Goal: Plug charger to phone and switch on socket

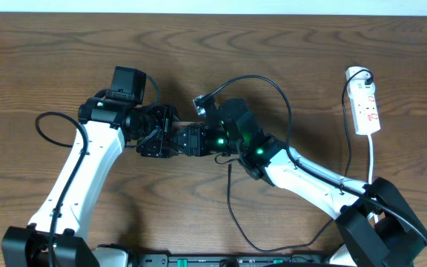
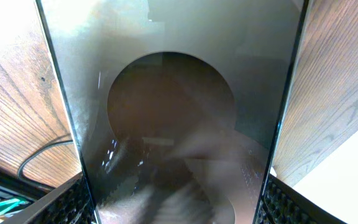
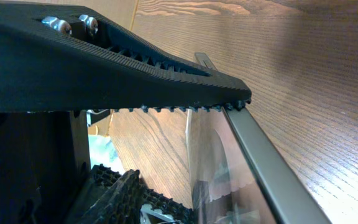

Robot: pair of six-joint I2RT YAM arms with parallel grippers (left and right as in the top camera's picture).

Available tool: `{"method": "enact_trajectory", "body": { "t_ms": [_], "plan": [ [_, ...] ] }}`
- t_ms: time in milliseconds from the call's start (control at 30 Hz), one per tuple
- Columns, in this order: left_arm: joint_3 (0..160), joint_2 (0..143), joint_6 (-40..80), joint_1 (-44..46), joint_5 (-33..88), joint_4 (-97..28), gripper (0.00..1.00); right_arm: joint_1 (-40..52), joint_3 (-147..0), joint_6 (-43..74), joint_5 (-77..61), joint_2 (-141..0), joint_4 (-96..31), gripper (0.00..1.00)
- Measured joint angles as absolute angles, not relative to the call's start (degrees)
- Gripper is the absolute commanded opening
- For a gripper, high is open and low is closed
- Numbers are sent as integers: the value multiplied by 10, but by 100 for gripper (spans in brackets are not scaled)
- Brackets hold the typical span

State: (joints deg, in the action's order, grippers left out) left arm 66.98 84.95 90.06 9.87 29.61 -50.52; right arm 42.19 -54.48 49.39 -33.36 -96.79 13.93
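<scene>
Two steps: neither looks done yet.
charger point(image 1: 229, 194): thin black cable, plug tip loose on the wooden table point(image 1: 65, 52), not in anything.
phone point(image 2: 179, 93): glossy glass slab, mid-table, pinched edge to edge by left gripper point(image 2: 179, 208).
right gripper point(image 3: 185, 146): ribbed black fingers half-spread beside phone's metal rim; hold unclear.
socket point(image 1: 366, 107): white plastic strip, far right, untouched.

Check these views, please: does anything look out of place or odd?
Only one thing: the charger lies loose on the table beside the right arm, in neither gripper, while the left gripper holds the phone by its long edges. Nothing looks spilled or damaged.
</scene>
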Motion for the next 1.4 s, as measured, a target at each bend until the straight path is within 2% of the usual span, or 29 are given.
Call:
{"method": "enact_trajectory", "body": {
  "t_ms": [200, 467, 667, 733, 1400],
  "plan": [
    [670, 849, 900, 99, 296, -505, 8, 422, -545, 494, -331, -968, 138, 36],
    [670, 849, 900, 99, 296, -504, 7, 422, -545, 494, -328, -968, 136, 33],
    [670, 849, 900, 99, 296, -505, 7, 422, -545, 493, -321, -968, 127, 24],
    [670, 849, 900, 99, 296, -505, 8, 422, -545, 493, -318, -968, 122, 17],
    [670, 849, 900, 99, 297, -501, 7, 420, -545, 502, -305, -968, 113, 1]
  ]
}}
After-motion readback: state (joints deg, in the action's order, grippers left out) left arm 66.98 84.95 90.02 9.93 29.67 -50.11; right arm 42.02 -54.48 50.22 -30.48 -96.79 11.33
